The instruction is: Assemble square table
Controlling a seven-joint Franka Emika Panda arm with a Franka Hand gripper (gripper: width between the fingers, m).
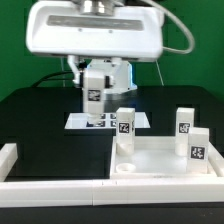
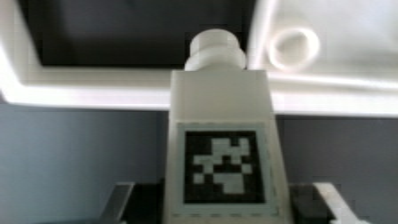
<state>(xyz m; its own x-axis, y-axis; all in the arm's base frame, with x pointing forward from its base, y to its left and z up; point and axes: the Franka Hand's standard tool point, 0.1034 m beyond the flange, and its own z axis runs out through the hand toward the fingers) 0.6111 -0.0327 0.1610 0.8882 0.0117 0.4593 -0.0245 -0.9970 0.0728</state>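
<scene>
Gripper [image 1: 95,103], jaws part-closed across the flat sides of a white leg [image 2: 221,135] held above the front of the white frame, left of the slab's near end; the leg looks light, rigid and smooth, best clamped mid-body.

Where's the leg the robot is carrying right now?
The leg is in the hand, raised over the black table, toward the exterior view's left of the tabletop slab and near the white frame's front bar.
</scene>
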